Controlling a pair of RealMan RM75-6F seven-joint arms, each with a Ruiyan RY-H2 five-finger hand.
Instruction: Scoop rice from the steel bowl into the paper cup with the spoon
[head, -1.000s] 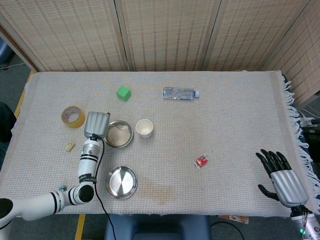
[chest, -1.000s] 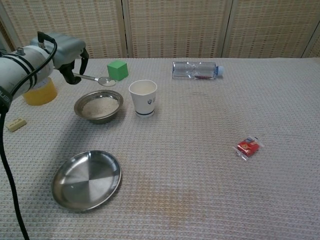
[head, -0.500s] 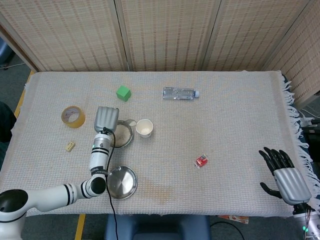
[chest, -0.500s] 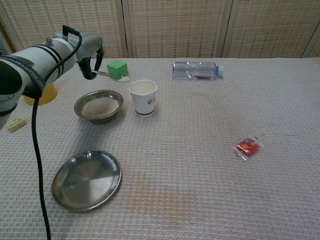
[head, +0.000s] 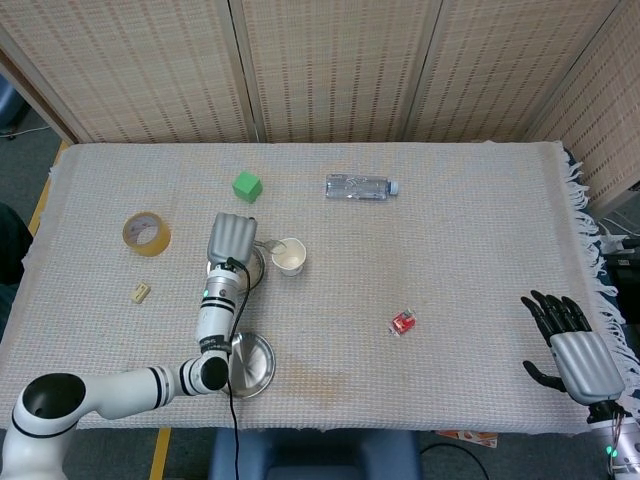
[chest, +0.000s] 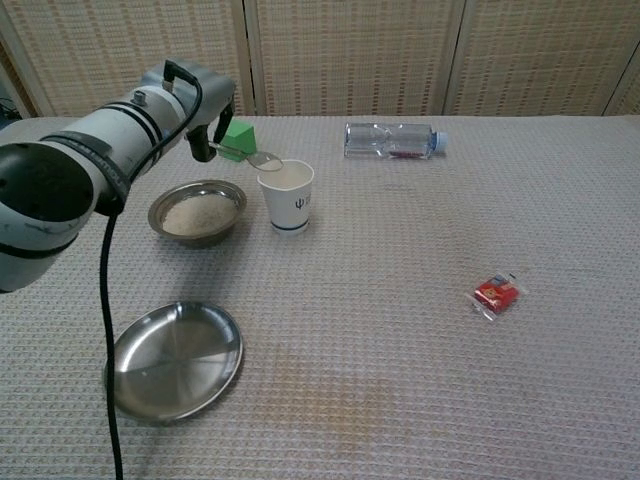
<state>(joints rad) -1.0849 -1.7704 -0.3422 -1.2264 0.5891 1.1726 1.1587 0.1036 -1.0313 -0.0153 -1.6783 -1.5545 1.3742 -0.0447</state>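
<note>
Left hand (chest: 205, 115) grips spoon (chest: 252, 157), its tip at the paper cup (chest: 287, 196) rim; rice bowl (chest: 197, 212) beside. Right hand (head: 575, 352) open, empty. One plate (chest: 173, 358), bottle (chest: 390, 140), green block (head: 247, 186), tape roll (head: 147, 233), red packet (chest: 496, 295).

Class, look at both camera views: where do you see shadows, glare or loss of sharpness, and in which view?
Head view: even, soft light, and the left hand hides most of the steel bowl. Chest view: the empty steel plate shows bright wedge-shaped reflections; the near left arm looms large and slightly soft; the paper cup casts only a faint shadow. The water bottle glints mildly.
</note>
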